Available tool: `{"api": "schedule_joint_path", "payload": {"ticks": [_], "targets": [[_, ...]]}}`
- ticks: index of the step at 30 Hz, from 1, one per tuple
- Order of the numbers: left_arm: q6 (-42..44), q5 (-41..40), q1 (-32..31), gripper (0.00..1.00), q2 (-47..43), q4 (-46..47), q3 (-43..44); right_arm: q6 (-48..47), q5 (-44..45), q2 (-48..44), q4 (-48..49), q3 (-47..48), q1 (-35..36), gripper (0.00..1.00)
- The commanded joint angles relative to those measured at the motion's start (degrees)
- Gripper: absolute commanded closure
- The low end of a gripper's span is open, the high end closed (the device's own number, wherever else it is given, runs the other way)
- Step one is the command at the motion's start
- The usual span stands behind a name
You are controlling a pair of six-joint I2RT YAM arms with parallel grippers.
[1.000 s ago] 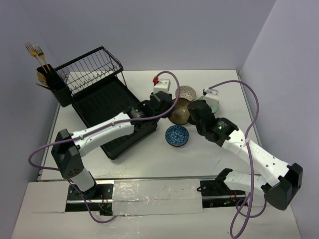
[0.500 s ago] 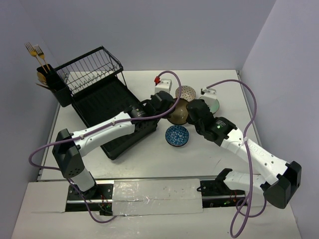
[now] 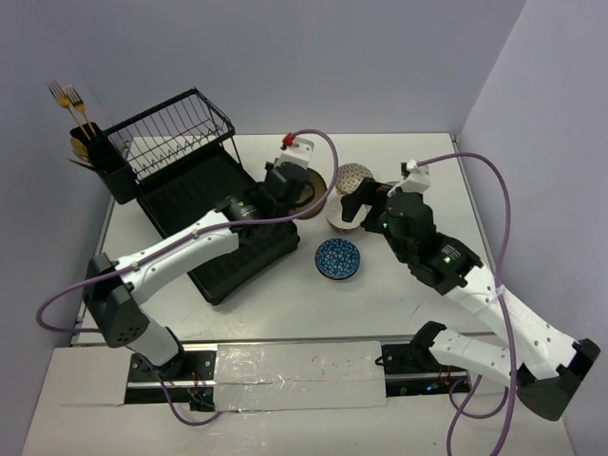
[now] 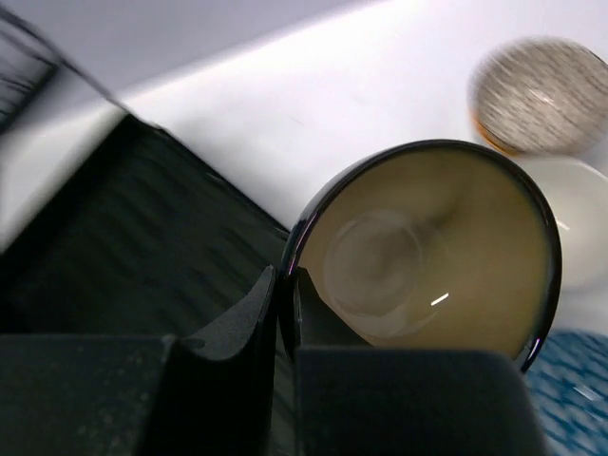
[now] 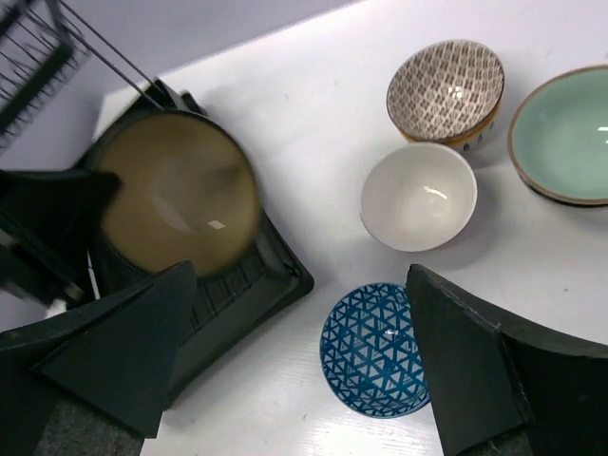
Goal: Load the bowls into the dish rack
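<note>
One glossy brown round ceramic bowl (image 4: 427, 256), rim pinched in the left gripper (image 4: 285, 285), hangs over the right corner of the black wire-and-tray dish rack (image 3: 190, 204) — rack's tiers lie further left — w/ right gripper (image 5: 299, 351) wide open, empty, nearby.

Table (image 3: 285, 304): a white, flat surface, enclosed by walls at the far side and at both flanks.
Dish rack (image 3: 195, 204): stood on the far-left part of the table, with its ribbed black tray set at a slant to the table's edges.
Blue-patterned bowl (image 3: 337, 258): set upright on the bare surface, near the tray's right corner.
White bowl (image 5: 418, 196): placed upright beyond the blue-patterned bowl, apart from it.
Brown-patterned bowl (image 5: 445, 88): seated just beside the white bowl, on its far side.
Mint green bowl (image 5: 565, 133): rested near the brown-patterned bowl, to its right.
</note>
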Motion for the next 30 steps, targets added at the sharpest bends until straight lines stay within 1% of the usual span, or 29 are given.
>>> {"api": "schedule_joint_path", "payload": {"ticks": [1,2,3,4,5,6,7,8,9,10,11,13,14,16,17,19,20,22,25,30], "targets": [[20.31,-9.69,3.19,1.0,-10.6,17.93,0.55,-1.29,3.09,-5.34,1.57,-0.51,0.36,0.0],[24.79,-10.83,3.55,1.0,-11.67,21.35,0.28,-1.9,3.53,-6.4,2.97,-1.39,0.36,0.0],[33.28,-10.67,4.08,1.0,-12.64,24.17,0.02,-2.26,4.14,-8.41,3.59,-3.23,0.27,0.0],[36.93,-9.97,5.47,1.0,-14.13,29.51,0.1,-2.52,4.58,-9.39,4.21,-4.03,0.27,0.0],[40.62,-9.0,6.27,1.0,-14.75,31.3,0.19,-2.78,5.2,-10.09,5.17,-4.82,0.27,0.0],[47.53,-7.17,7.15,1.0,-15.19,33.32,0.28,-3.14,6.07,-11.49,5.61,-6.22,0.27,0.0],[50.82,-6.45,9.24,1.0,-15.72,37.08,0.36,-3.84,6.43,-12.03,6.05,-6.84,0.19,0.0],[56.86,-5.75,10.22,1.0,-15.9,38.43,0.63,-4.1,6.78,-12.38,6.49,-7.28,0.19,0.0],[60.05,-4.44,11.45,1.0,-15.73,39.48,0.89,-4.45,7.31,-12.82,6.58,-7.81,0.19,0.0],[62.78,-3.99,13.55,1.0,-15.38,42.54,1.15,-5.24,7.49,-12.91,6.67,-7.99,0.1,0.0],[67.94,-3.55,14.62,1.0,-15.02,43.7,1.33,-5.6,7.66,-13.0,6.85,-8.25,0.01,0.0],[72.1,-1.88,17.94,1.0,-13.36,45.11,2.21,-6.3,8.19,-12.91,6.85,-8.43,-0.16,0.0],[75.6,-1.53,19.01,1.0,-12.65,46.34,2.38,-6.48,8.37,-12.91,7.02,-8.69,-0.34,0.0],[78.79,-0.74,22.25,1.0,-10.37,46.87,2.3,-7.09,8.54,-12.82,7.37,-8.96,-0.6,0.0],[82.28,-0.47,23.14,1.0,-9.93,49.49,1.86,-7.36,8.54,-12.74,7.64,-9.22,-0.78,0.0],[85.46,1.63,26.31,1.0,-9.13,52.14,-0.25,-7.88,8.63,-12.74,7.99,-9.4,-0.96,0.0],[85.57,2.25,27.27,1.0,-8.78,53.11,-0.51,-7.97,8.63,-12.74,8.08,-9.74,-1.04,0.0],[84.78,3.48,29.9,1.0,-7.64,51.98,0.18,-8.41,8.37,-12.91,8.34,-10.01,-1.31,0.0],[84.34,5.77,32.03,1.0,-5.97,52.5,0.01,-9.03,7.93,-13.26,8.96,-10.36,-1.48,0.0],[88.55,9.46,34.4,1.0,-3.69,55.75,-2.88,-9.47,7.93,-13.79,9.57,-11.51,-1.83,0.0]]}}
